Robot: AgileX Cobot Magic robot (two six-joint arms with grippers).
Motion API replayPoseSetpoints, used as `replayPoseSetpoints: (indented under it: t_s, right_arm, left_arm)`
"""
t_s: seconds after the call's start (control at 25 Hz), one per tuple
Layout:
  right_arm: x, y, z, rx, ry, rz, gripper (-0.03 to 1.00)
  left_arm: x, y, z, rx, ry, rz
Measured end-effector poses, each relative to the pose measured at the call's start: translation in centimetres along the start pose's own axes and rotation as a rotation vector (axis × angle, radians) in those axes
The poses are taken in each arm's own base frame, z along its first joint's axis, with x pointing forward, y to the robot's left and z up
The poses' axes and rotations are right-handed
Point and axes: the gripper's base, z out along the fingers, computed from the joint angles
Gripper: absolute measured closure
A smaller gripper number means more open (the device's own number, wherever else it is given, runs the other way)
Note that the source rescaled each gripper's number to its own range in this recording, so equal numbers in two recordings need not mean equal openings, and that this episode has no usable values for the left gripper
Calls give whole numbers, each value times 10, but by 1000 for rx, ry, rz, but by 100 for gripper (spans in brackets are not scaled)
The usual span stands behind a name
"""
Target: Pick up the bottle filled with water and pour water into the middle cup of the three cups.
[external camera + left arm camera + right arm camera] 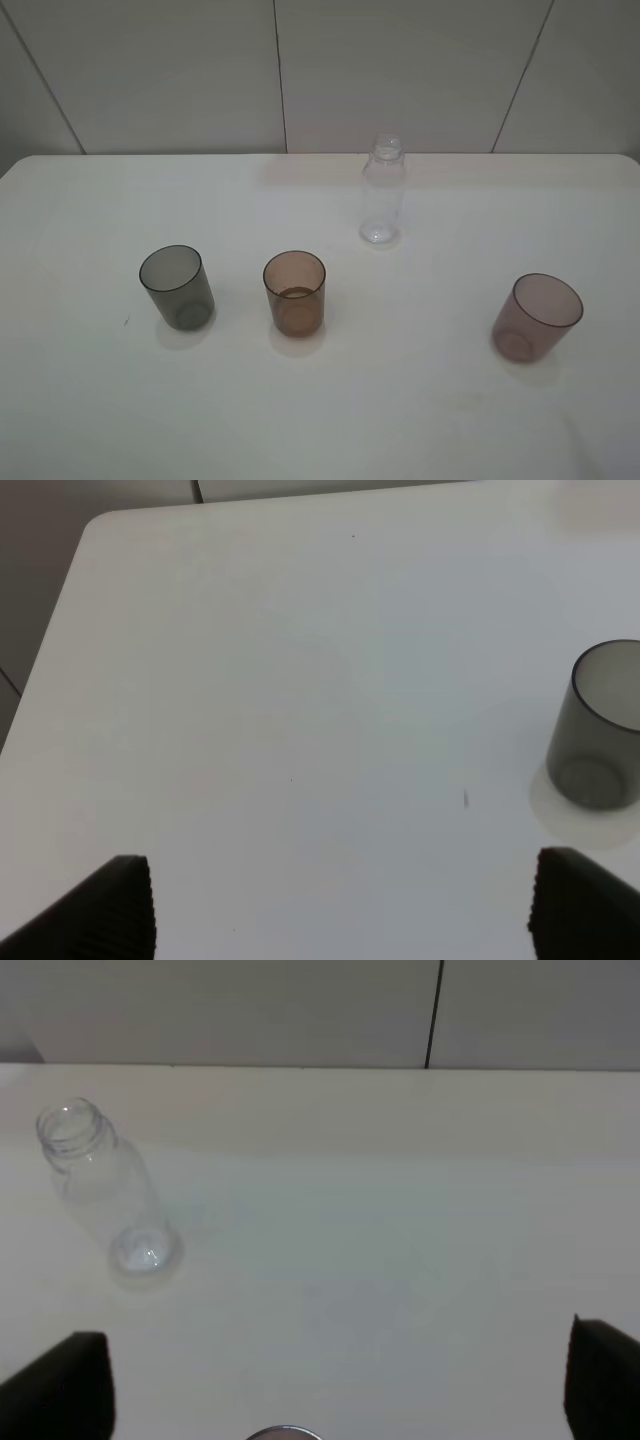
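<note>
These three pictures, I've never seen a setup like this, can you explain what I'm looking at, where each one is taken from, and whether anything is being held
This is a two-armed robot working at a white table. The wide picture comes from a camera mounted high above; the arms themselves are out of its sight.

On the table stand three see-through cups: a smoky grey cup, an amber-brown cup in the middle, and a mauve-purple cup. Behind the amber one, towards the wall, a small clear bottle stands upright with no cap.

The other two pictures come from cameras on the robot's wrists. The dark shapes in their lower corners are the gripper fingers. The left gripper looks at bare table with the grey cup off to one side. The right gripper looks towards the bottle.

Both grippers are open, and neither holds anything.
</note>
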Motion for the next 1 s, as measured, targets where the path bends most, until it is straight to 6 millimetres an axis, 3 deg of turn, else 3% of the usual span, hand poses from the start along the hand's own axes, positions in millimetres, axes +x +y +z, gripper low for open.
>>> replayPoseSetpoints:
  t_s: [0.2,0.36,0.68,1.0]
  right_arm:
    - [28,-8,-47,8,-40,20,-3]
    - [49,-13,-73,5,-106,33,-3]
    - [106,-16,-64,-5,-160,18,-3]
    - [124,-13,-52,-51,-161,35,-3]
  left_arm:
    - [0,0,0,0,0,0]
    - [0,0,0,0,0,0]
    - [0,0,0,0,0,0]
    - [0,0,0,0,0,0]
